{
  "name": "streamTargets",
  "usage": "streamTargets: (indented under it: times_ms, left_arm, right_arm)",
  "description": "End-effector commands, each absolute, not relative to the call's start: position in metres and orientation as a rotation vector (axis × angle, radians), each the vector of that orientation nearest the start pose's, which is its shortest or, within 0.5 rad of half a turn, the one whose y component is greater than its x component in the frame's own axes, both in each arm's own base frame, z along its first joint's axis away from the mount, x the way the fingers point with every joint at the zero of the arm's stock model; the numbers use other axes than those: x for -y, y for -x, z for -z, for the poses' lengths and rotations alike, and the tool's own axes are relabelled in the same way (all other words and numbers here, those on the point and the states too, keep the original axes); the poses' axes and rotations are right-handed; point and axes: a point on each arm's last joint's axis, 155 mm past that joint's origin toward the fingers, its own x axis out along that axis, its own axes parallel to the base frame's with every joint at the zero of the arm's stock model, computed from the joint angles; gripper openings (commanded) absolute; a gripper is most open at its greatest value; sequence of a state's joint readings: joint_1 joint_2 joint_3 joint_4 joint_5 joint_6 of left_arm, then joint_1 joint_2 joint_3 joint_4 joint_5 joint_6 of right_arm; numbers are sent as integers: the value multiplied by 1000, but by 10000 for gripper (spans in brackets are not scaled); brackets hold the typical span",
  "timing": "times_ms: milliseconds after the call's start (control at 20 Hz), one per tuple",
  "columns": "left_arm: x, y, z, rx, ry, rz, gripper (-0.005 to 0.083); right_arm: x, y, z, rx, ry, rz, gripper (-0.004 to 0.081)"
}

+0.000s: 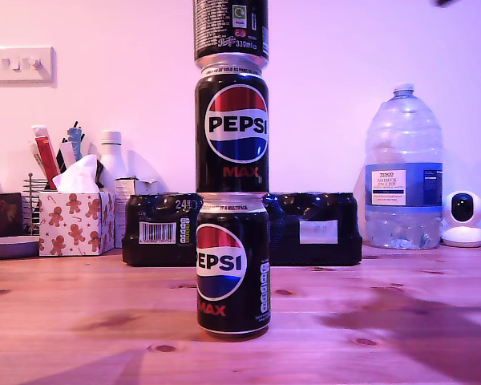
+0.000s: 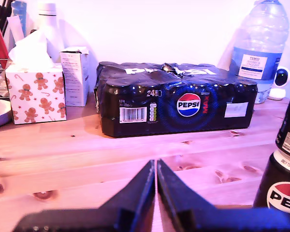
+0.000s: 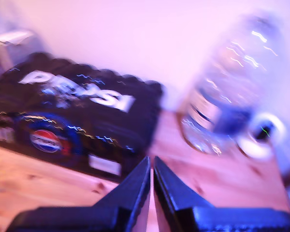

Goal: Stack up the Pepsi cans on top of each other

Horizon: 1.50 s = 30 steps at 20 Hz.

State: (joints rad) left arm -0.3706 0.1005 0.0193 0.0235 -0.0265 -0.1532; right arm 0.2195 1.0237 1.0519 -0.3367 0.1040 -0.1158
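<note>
Both end effectors — my first gripper (image 2: 156,169), my second gripper (image 3: 152,166) — were pinched closed, empty; three Pepsi cans (image 1: 232,132) stood stacked — probably only retreat remained.

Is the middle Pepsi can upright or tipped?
Upright: the middle Pepsi can sits squarely on the bottom can, logo level, with a third can on top.

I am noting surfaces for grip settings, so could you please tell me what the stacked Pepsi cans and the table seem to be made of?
The Pepsi cans look like thin metal, probably aluminium: bare silver rims, glossy black printed walls. The table looks like pine wood with a smooth finish: pale boards with dark knots and grain.
</note>
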Motion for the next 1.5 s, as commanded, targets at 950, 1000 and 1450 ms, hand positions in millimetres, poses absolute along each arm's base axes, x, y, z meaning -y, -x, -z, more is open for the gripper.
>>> streamTargets:
  times_ms: [950,1000,1450]
  left_arm:
    - [76,-239,-102,-272,99,274,-21]
    - [75,-237,-95,-301,93,271,-21]
    - [74,-235,-88,-332,87,268,-20]
  right_arm:
    - [-36,-261,-206,-200,4,-131,-13]
    - [-35,-255,-210,-185,-13,-129,-13]
    - [-33,-227,-202,-202,-41,-136,-12]
